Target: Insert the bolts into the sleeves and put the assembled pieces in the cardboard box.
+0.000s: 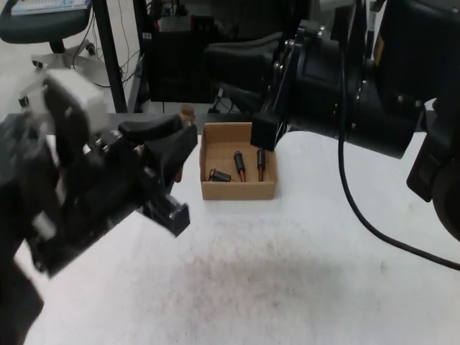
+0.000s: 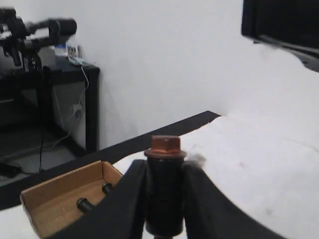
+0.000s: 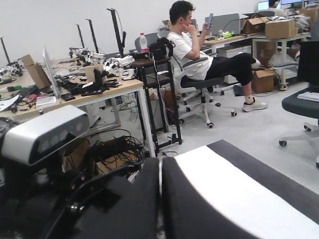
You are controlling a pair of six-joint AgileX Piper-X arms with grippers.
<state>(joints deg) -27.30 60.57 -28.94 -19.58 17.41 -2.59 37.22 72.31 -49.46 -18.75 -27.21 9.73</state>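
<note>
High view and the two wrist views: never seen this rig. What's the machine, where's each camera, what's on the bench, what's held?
Two black robot arms stand at a white bench. The high view looks down from behind them; each wrist view rides on one arm. On the bench stands a cardboard box with three assembled pieces inside. The left tool is shut on a black sleeve with a copper bolt in it. The right tool is shut, holding nothing.

3 pcs (image 1: 239,165) in box (image 1: 237,191).
</note>
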